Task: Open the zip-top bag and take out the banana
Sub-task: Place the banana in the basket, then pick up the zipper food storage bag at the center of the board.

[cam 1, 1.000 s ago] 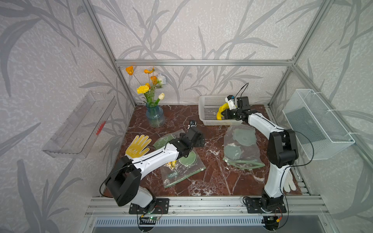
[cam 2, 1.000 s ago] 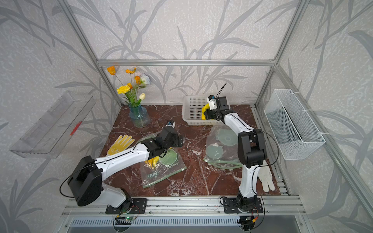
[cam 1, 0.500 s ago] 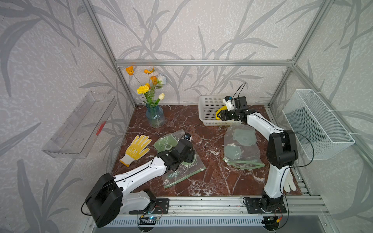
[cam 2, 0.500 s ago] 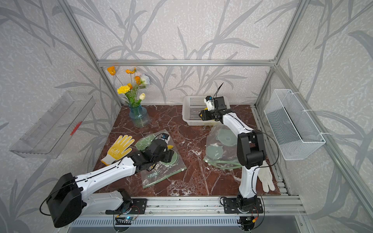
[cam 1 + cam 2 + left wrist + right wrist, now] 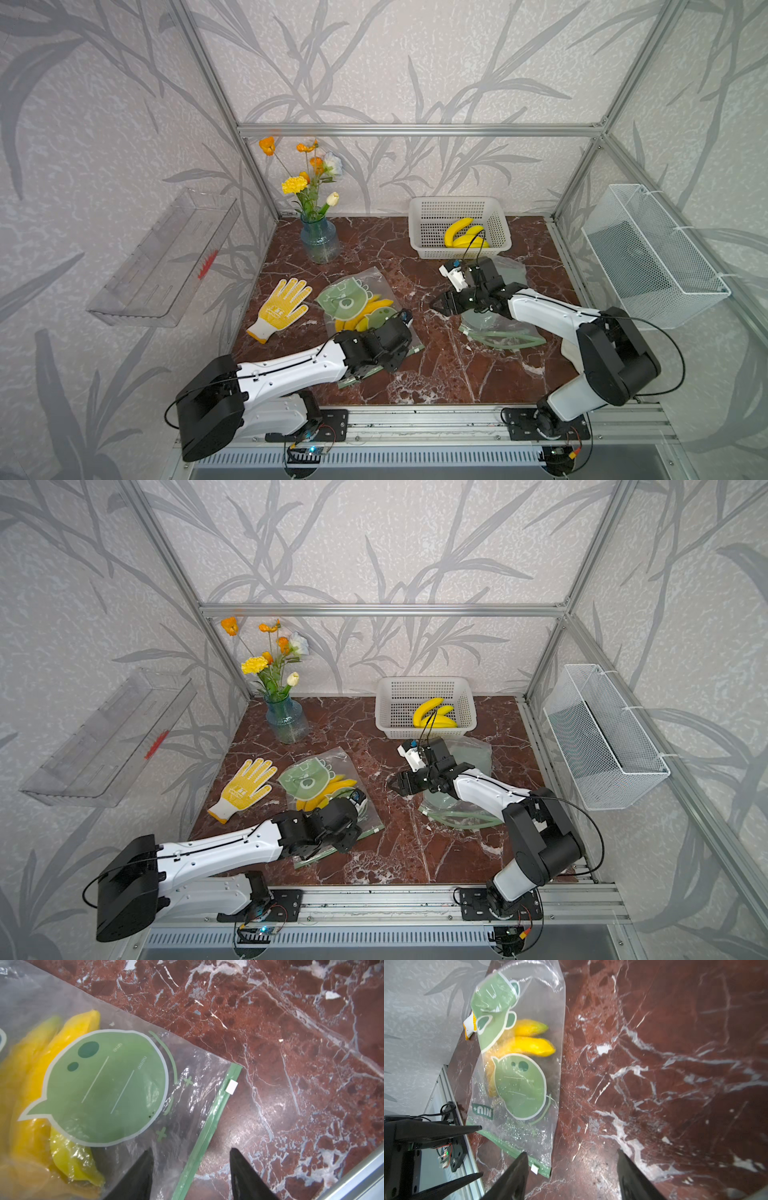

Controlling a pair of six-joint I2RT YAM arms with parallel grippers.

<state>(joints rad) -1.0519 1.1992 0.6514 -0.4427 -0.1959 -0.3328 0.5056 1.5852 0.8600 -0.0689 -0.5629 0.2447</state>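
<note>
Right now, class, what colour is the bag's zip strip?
Green: the zip strip shows best in the left wrist view, with a white slider.

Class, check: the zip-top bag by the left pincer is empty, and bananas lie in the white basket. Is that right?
Not quite. The zip-top bag by the left pincer is not empty: the left wrist view shows yellow bananas inside it. The white basket does hold other bananas.
</note>
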